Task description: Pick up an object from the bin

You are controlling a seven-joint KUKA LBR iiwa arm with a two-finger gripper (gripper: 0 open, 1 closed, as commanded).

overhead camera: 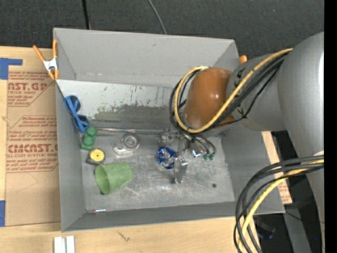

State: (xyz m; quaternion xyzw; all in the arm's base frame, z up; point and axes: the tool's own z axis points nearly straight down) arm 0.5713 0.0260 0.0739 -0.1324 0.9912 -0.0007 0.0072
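Note:
My gripper (179, 172) is down in the bin, right of its middle, under the arm's orange cover. A small blue-and-white crumpled thing (165, 157) lies on the floor right against the gripper's left side; whether it is gripped cannot be made out. Just to the gripper's right lies a small green and blue piece (206, 153). A clear round plastic lid (126, 144) rests on the floor well to its left.
A green cup (113, 177) lies on its side at the front left. Beside it are a yellow disc (96, 155) and a small green peg (88, 137). A blue looped thing (73, 113) leans on the left wall. The arm covers the bin's right rear.

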